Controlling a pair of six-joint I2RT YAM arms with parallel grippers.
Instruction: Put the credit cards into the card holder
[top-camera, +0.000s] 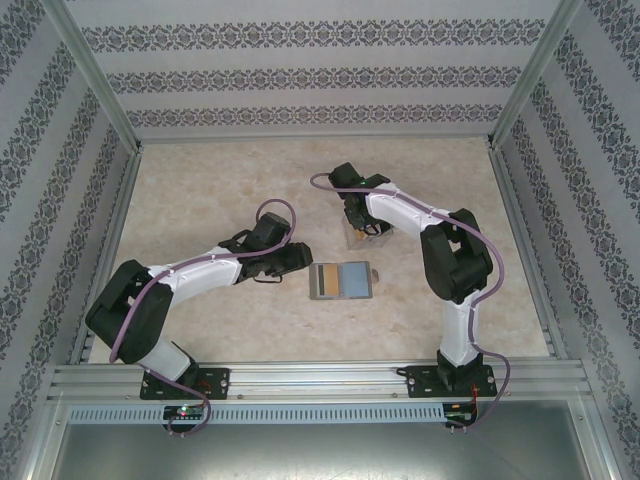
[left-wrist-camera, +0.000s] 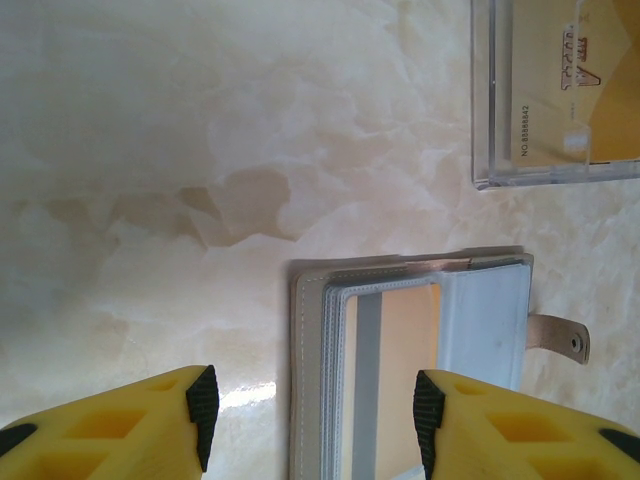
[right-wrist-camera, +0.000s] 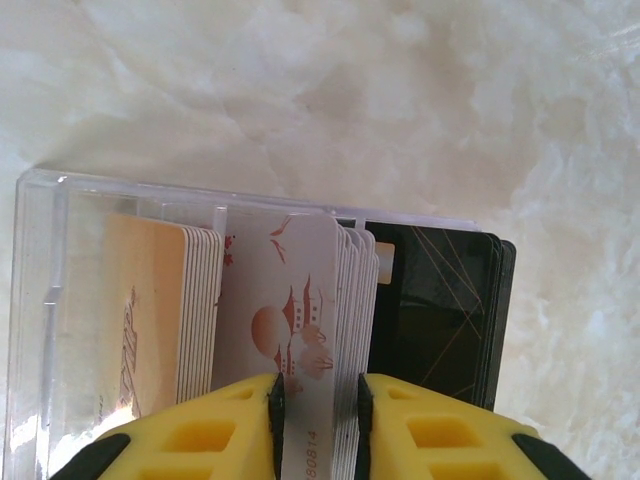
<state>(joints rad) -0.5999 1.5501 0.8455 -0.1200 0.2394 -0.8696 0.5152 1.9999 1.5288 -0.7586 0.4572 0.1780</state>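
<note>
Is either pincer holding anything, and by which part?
Left pincer: nothing. Right pincer brackets white cards' near edge inside the clear box; grip cannot be told.

The pale marbled tabletop (top-camera: 220, 190) carries two things near its middle: a grey card holder (left-wrist-camera: 308, 380) lying open (strap tab sticking out), and nearby a clear plastic box (right-wrist-camera: 40, 320) of cards (right-wrist-camera: 150, 300).

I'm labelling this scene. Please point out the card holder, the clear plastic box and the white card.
card holder (top-camera: 342, 281): top external view, middle of its open face.
clear plastic box (right-wrist-camera: 38, 300): right wrist view, its left wall.
white card (right-wrist-camera: 305, 300): right wrist view, its printed face.
</note>
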